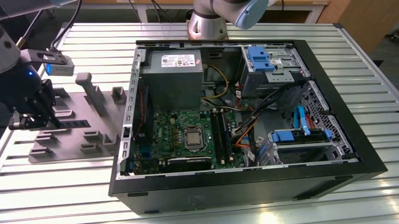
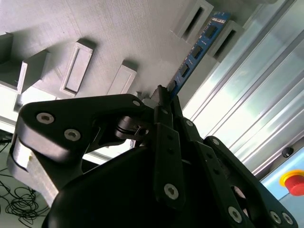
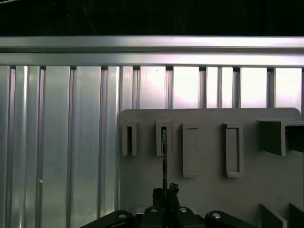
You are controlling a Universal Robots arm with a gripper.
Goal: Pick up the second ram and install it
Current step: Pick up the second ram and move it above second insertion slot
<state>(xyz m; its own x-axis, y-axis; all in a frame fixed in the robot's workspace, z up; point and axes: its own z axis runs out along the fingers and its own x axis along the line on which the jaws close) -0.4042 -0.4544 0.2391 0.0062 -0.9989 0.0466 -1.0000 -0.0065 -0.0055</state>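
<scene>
The second ram (image 2: 197, 50) is a thin blue board with dark chips. It is held on edge above the raised holders of the grey fixture plate (image 2: 95, 28), at the exterior view's left. In the first wrist view the second ram (image 3: 164, 156) shows as a thin dark line running from my fingertips out above a holder slot. My gripper (image 2: 164, 97) is shut on its near end, one finger on each face. In the exterior view my gripper (image 1: 48, 124) is low over the plate, with the second ram (image 1: 70, 123) held between its fingers. The green motherboard (image 1: 187, 135) with its long black slots (image 1: 219, 133) lies inside the open case.
The open black computer case (image 1: 249, 186) fills the middle of the slatted metal table (image 1: 93, 32), with cables, blue drive brackets (image 1: 293, 135) and a grey power supply (image 1: 171, 74) inside. Upright pegs and blocks (image 1: 93, 91) stand on the fixture plate. A red button (image 2: 294, 183) is beside the table.
</scene>
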